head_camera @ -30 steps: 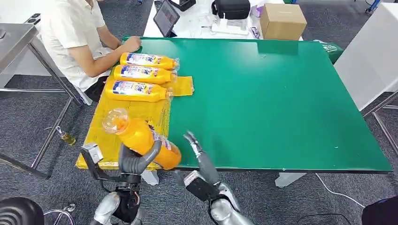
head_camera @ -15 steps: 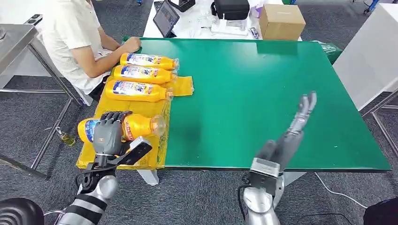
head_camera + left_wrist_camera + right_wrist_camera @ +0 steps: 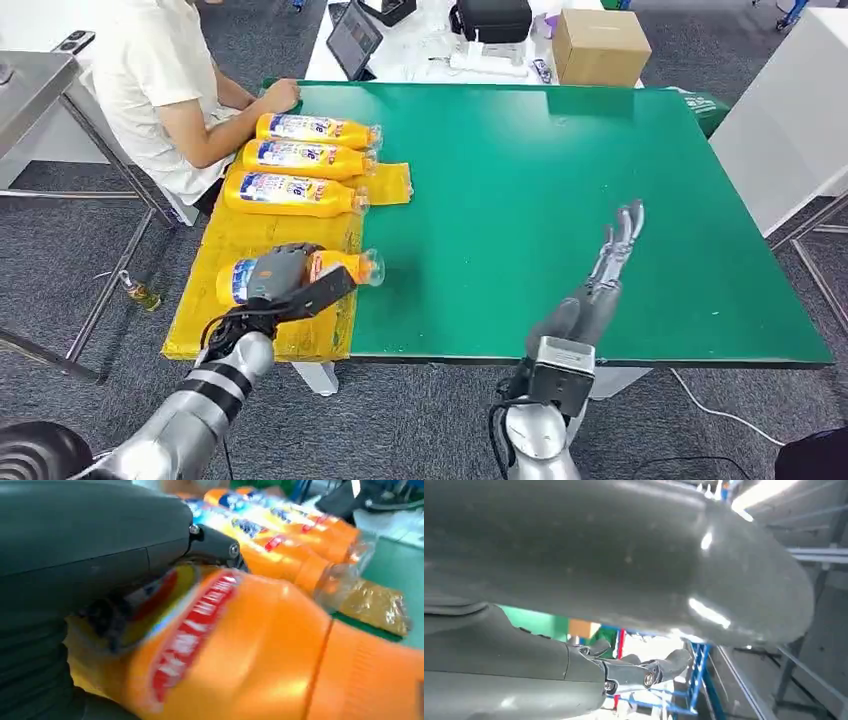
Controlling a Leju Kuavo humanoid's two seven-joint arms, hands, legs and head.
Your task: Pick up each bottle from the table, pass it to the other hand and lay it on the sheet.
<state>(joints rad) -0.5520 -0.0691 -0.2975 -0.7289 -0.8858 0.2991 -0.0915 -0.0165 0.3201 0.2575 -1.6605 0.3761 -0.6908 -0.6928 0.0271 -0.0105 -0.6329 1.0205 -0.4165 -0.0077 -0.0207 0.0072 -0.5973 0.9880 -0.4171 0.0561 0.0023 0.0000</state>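
My left hand (image 3: pixel 285 280) grips an orange bottle (image 3: pixel 345 266) that lies on its side across the near part of the yellow sheet (image 3: pixel 230 238), cap end out over the green table (image 3: pixel 560 190). The left wrist view is close on that bottle (image 3: pixel 260 650) under my hand (image 3: pixel 90 565). Three more orange bottles (image 3: pixel 300 160) lie side by side at the sheet's far end. My right hand (image 3: pixel 612 255) is raised above the table's near right part, fingers straight and apart, holding nothing; its thumb (image 3: pixel 624 545) looms large in the right wrist view.
A person (image 3: pixel 165 80) sits at the table's far left corner, one hand on its edge. A cardboard box (image 3: pixel 600 45), a tablet (image 3: pixel 355 38) and a black bag (image 3: pixel 493 18) stand on a white table behind. A metal table (image 3: pixel 40 90) is on the left.
My left hand has carried the bottle from upright near the table edge down onto the sheet and a little farther in. My right hand has swung away to the right.
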